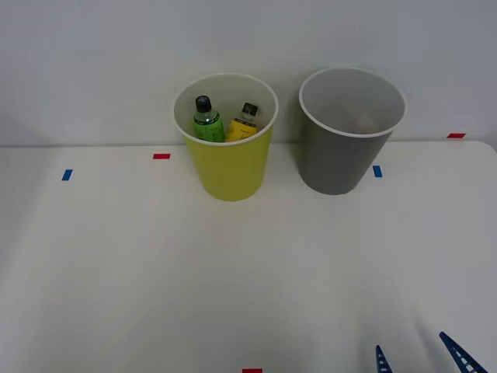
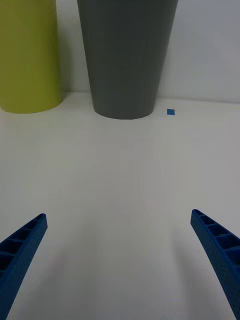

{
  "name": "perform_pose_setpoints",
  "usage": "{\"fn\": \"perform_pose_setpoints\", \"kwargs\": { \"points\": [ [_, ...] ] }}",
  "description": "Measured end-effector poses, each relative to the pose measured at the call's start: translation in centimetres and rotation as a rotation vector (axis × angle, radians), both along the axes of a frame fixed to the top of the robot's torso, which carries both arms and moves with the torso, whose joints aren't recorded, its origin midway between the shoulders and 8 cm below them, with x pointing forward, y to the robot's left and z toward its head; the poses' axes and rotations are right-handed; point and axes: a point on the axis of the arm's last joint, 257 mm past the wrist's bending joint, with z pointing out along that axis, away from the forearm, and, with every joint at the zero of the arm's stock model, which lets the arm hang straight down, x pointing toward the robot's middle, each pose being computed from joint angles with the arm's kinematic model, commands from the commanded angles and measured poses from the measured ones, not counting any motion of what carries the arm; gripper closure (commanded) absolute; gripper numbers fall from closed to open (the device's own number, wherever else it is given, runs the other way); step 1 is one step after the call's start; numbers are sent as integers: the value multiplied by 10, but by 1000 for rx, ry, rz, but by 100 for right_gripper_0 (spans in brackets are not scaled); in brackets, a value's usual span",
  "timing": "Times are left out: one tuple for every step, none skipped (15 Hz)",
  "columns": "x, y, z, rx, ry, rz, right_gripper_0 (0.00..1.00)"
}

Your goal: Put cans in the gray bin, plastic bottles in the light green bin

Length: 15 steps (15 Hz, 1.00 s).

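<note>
The light green bin (image 1: 231, 167) stands at the back of the table, left of the gray bin (image 1: 342, 159). Inside the light green bin stand two plastic bottles with black caps: one with a green label (image 1: 206, 121) and one with a yellow label (image 1: 244, 124). What lies inside the gray bin is hidden by its wall; no cans are in view. My right gripper (image 1: 420, 356) is open near the table's front right edge, nothing between its fingers. In the right wrist view the gripper (image 2: 118, 250) faces the gray bin (image 2: 125, 60), with the light green bin (image 2: 27, 60) beside it.
Small red tape marks (image 1: 161, 156) and blue tape marks (image 1: 377, 171) dot the white table (image 1: 155, 264). A blue mark (image 2: 171, 112) lies beside the gray bin's base. A pale wall rises right behind the bins.
</note>
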Motion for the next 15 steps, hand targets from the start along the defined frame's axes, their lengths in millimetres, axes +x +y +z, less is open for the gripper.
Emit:
{"fn": "perform_pose_setpoints", "kwargs": {
  "points": [
    [0, 0, 0, 0, 0, 0, 0],
    [0, 0, 0, 0, 0, 0, 0],
    [0, 0, 0, 0, 0, 0, 0],
    [0, 0, 0, 0, 0, 0, 0],
    [0, 0, 0, 0, 0, 0, 0],
    [0, 0, 0, 0, 0, 0, 0],
    [0, 0, 0, 0, 0, 0, 0],
    [0, 0, 0, 0, 0, 0, 0],
    [0, 0, 0, 0, 0, 0, 0],
    [0, 0, 0, 0, 0, 0, 0],
    [0, 0, 0, 0, 0, 0, 0],
    [0, 0, 0, 0, 0, 0, 0],
    [0, 0, 0, 0, 0, 0, 0],
    [0, 0, 0, 0, 0, 0, 0],
    [0, 0, 0, 0, 0, 0, 0]
  ]
}}
